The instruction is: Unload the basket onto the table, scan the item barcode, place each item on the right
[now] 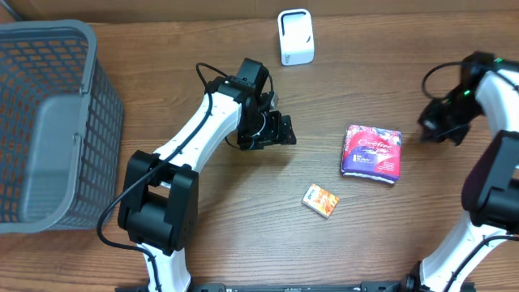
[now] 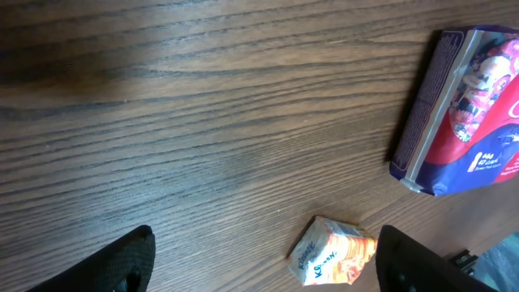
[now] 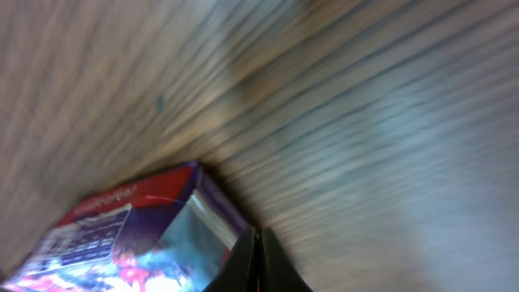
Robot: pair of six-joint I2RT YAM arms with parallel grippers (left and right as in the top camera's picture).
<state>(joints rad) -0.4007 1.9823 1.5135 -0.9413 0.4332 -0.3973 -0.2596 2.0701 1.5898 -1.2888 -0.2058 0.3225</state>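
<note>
A purple and red packet (image 1: 371, 152) lies flat on the wooden table right of centre. In front of it lies a small orange tissue pack (image 1: 320, 200). The white scanner (image 1: 294, 36) stands at the back edge. My left gripper (image 1: 276, 130) hovers left of the packet and is open. In the left wrist view the tissue pack (image 2: 332, 253) lies on the table near the right finger (image 2: 413, 264), untouched, and the packet (image 2: 466, 113) is at the upper right. My right gripper (image 1: 434, 126) is right of the packet, shut on nothing. Its blurred wrist view shows the packet (image 3: 122, 243) beside the fingers.
A grey mesh basket (image 1: 49, 122) fills the left side of the table. The left arm stretches from the front edge towards the middle. The right arm stands along the right edge.
</note>
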